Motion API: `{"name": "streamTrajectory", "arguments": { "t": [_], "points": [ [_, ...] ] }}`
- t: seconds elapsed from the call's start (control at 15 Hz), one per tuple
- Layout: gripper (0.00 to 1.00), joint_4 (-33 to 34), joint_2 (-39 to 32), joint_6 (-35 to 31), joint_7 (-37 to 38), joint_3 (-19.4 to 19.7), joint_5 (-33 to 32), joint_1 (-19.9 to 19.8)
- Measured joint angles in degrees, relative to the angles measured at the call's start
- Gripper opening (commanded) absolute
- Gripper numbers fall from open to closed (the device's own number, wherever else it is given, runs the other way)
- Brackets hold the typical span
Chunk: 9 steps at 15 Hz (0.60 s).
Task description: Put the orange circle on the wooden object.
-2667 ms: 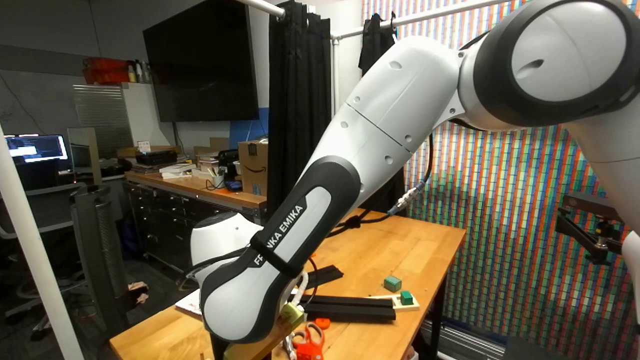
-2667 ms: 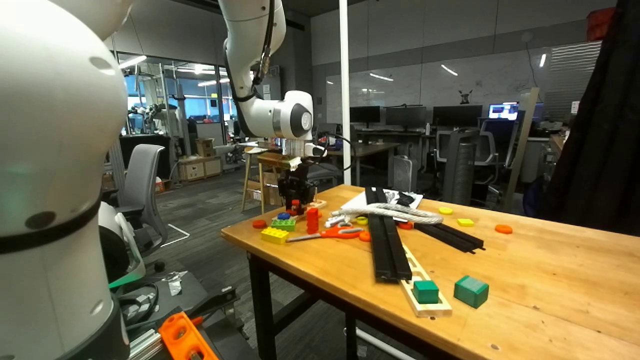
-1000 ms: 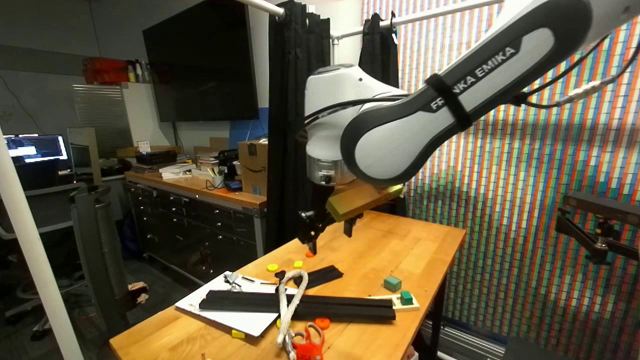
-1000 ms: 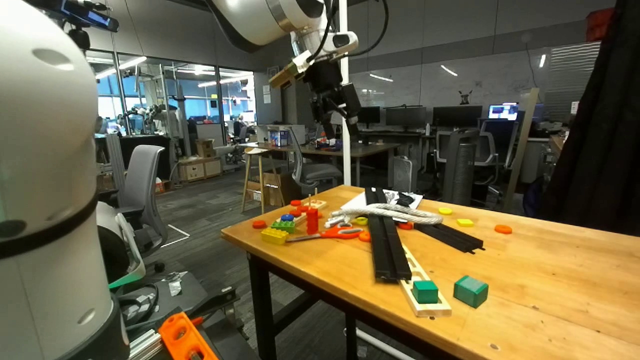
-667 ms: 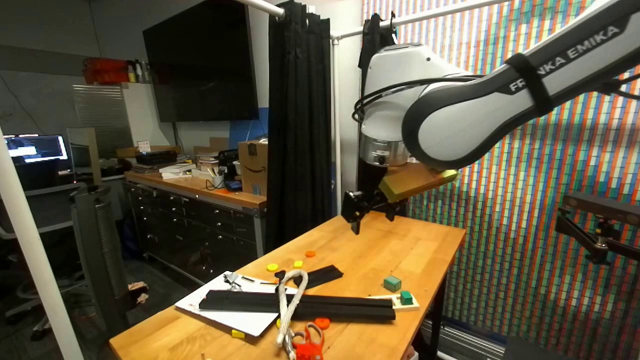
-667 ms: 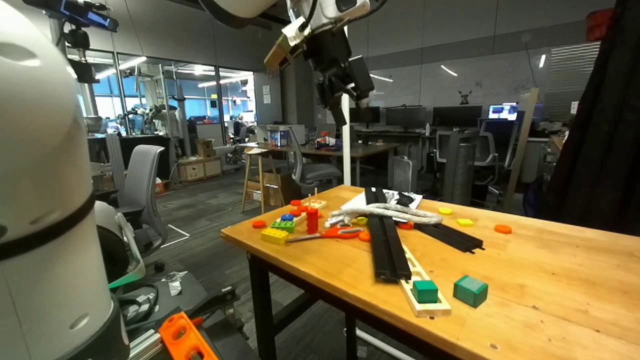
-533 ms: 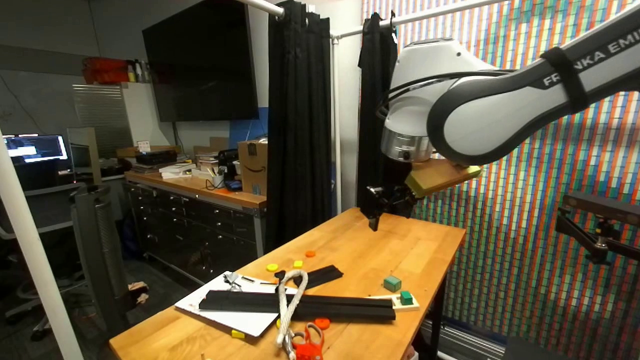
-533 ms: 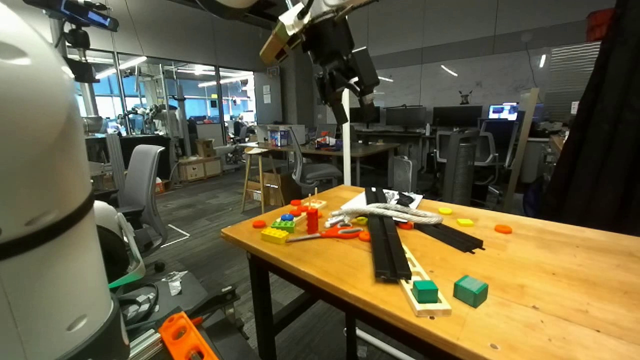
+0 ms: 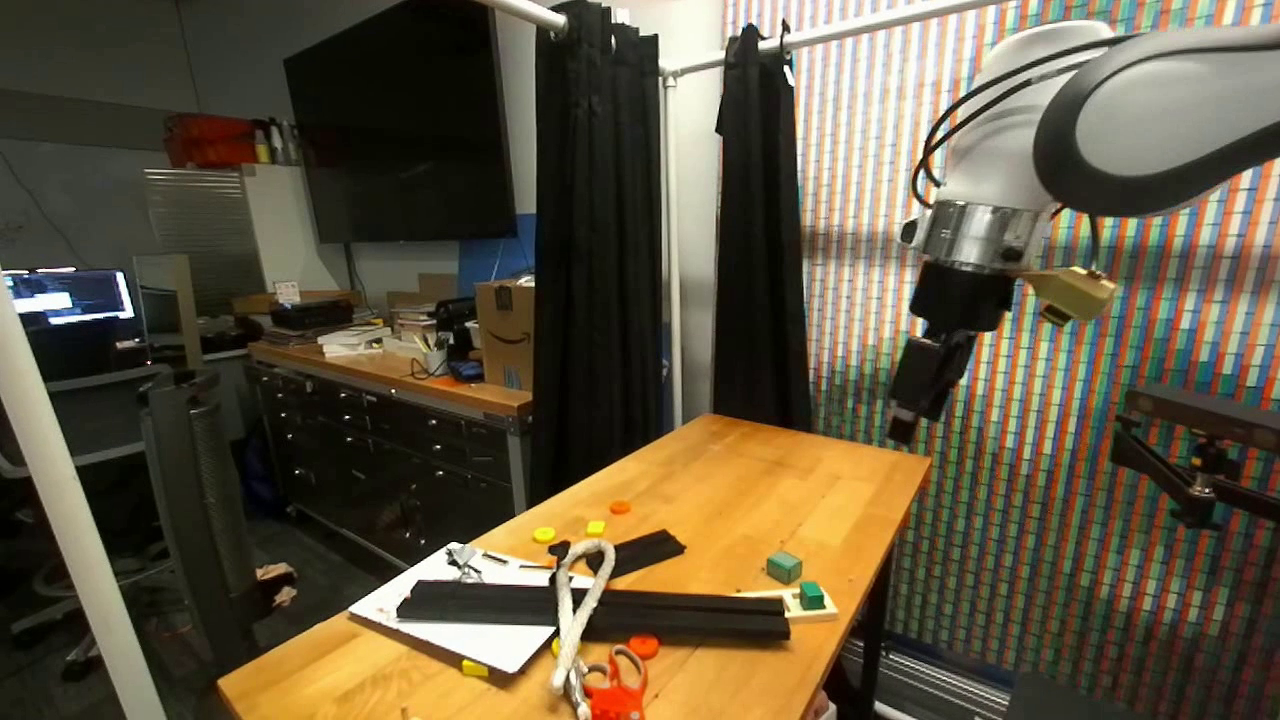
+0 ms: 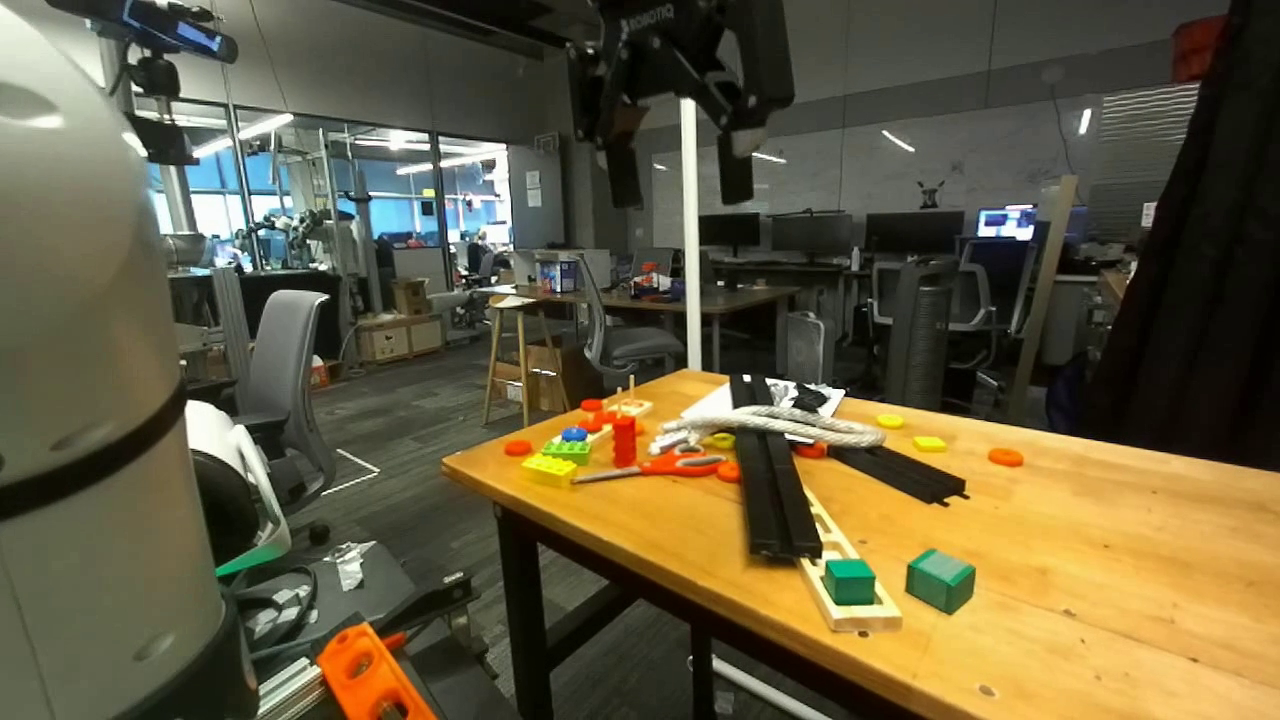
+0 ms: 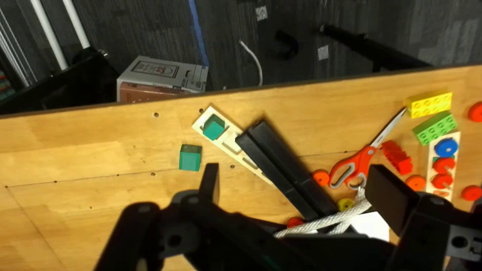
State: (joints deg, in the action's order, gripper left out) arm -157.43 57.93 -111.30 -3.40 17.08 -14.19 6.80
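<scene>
Empty and open, my gripper [image 11: 293, 178] hangs high above the table, its fingertips far apart over the scene below. The wooden object [image 11: 431, 171] is a pale peg board at the right of the wrist view. A blue piece [image 11: 446, 147] and two red discs [image 11: 443, 165] sit on it, slim pegs poking through the red ones. Loose orange circles [image 11: 416, 182] lie around it; which one the task means I cannot tell. In an exterior view two pegs of the wooden object [image 10: 634, 408] stand upright, and my gripper [image 10: 680, 185] is well above and apart from it.
A slotted wooden tray [image 11: 241, 152] holds a green cube [image 11: 214, 127], with a second cube [image 11: 190, 158] beside it. Black track [image 11: 286, 162], orange scissors [image 11: 354, 165], white rope [image 11: 324, 222], toy bricks [image 11: 430, 105] and yellow pieces [image 10: 890, 422] cover parts of the table.
Earlier my gripper was low at the wooden object. It has risen and swung away from there, staying open over the last second. The objects on the table have stayed put during that second.
</scene>
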Motion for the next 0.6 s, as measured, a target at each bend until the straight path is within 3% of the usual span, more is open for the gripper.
{"name": "streamTrajectory", "arguments": {
  "t": [0.2, 0.6],
  "points": [
    [1.00, 0.37, 2.95, 6.37, -2.86, -2.43, 1.64, -4.77],
    [1.00, 0.04, 2.14, 6.23, -3.20, -3.03, 2.02, -5.45]
  ]
}}
